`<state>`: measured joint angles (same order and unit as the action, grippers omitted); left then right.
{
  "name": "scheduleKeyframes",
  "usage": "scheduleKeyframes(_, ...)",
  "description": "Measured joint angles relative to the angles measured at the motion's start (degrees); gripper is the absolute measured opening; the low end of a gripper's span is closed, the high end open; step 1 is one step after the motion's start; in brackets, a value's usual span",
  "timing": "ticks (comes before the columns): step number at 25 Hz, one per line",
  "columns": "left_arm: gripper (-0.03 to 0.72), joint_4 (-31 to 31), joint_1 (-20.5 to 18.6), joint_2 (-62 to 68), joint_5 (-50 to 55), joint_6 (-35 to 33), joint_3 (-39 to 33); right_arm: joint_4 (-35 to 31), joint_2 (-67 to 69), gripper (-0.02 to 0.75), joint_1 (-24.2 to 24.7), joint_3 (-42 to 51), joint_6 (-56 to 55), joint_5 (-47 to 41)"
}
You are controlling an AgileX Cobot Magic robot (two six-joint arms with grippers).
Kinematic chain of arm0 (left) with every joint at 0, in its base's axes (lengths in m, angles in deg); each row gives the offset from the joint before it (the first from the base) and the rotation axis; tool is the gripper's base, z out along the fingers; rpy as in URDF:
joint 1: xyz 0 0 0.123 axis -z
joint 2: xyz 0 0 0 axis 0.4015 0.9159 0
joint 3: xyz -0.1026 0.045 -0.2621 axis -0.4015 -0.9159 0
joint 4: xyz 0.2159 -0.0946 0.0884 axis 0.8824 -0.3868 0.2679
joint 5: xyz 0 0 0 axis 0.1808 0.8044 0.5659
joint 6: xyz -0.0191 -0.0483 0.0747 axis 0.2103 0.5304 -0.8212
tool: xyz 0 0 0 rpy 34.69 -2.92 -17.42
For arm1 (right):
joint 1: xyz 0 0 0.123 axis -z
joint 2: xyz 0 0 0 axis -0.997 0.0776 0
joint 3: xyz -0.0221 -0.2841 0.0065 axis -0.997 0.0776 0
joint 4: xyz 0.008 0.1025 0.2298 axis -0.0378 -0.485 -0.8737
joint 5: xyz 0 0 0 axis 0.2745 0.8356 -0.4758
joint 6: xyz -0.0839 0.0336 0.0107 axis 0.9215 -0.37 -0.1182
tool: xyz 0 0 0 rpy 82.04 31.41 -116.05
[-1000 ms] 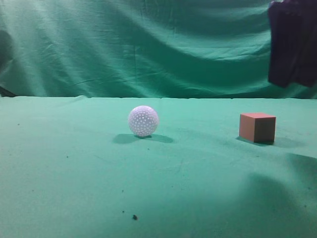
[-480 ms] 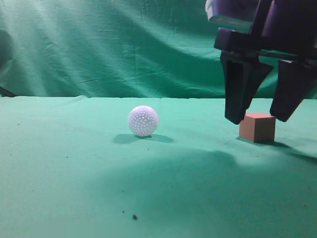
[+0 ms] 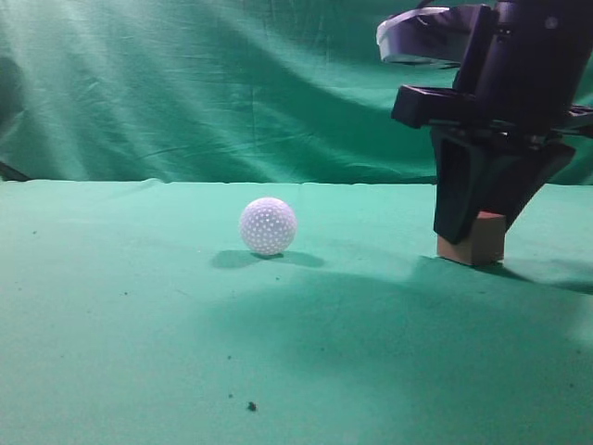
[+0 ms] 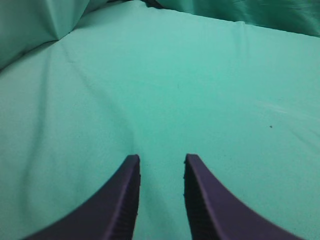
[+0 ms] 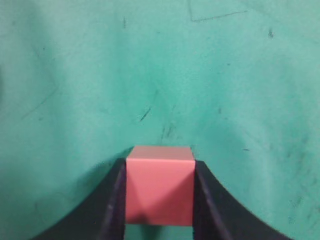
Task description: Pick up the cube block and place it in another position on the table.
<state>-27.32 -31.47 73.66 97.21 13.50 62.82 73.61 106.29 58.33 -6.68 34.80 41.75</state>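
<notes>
The cube block [image 3: 477,248] is salmon-red and rests on the green cloth at the right. In the right wrist view the cube block [image 5: 160,187] sits between my two dark fingers, which press on its left and right faces. My right gripper [image 3: 474,227] has come down over it from above and is shut on it, hiding its top in the exterior view. My left gripper [image 4: 161,159] is open and empty over bare green cloth; it is out of the exterior view.
A white dimpled ball [image 3: 268,226] lies on the cloth left of the cube, well apart from it. A green cloth backdrop [image 3: 232,83] hangs behind the table. A small dark speck [image 3: 251,405] lies near the front.
My right gripper came in from the upper right, lowered over the cube with its jaws wide, and has closed on the cube's sides. The ball has not moved.
</notes>
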Motion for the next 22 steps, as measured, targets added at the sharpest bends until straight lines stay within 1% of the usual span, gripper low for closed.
scheduleKeyframes(3, 0.235, 0.00, 0.00, 0.00, 0.00, 0.00, 0.00, 0.45, 0.00, 0.227, 2.34, -4.42, -1.48, -3.58)
scheduleKeyframes(6, 0.235, 0.00, 0.00, 0.00, 0.00, 0.00, 0.00, 0.62, 0.00, 0.227, 4.96, -9.92, -2.28, -4.99)
scheduleKeyframes(11, 0.235, 0.00, 0.00, 0.00, 0.00, 0.00, 0.00, 0.66, 1.52, 0.227, 7.84, -16.36, -2.42, -0.79)
scheduleKeyframes(18, 0.235, 0.00, 0.00, 0.00, 0.00, 0.00, 0.00, 0.76, 11.09, 0.227, 8.12, -23.14, -1.20, 0.63)
scheduleKeyframes(22, 0.235, 0.00, 0.00, 0.00, 0.00, 0.00, 0.00, 0.87, 14.88, 0.227, 8.22, -24.92, -1.07, 0.40)
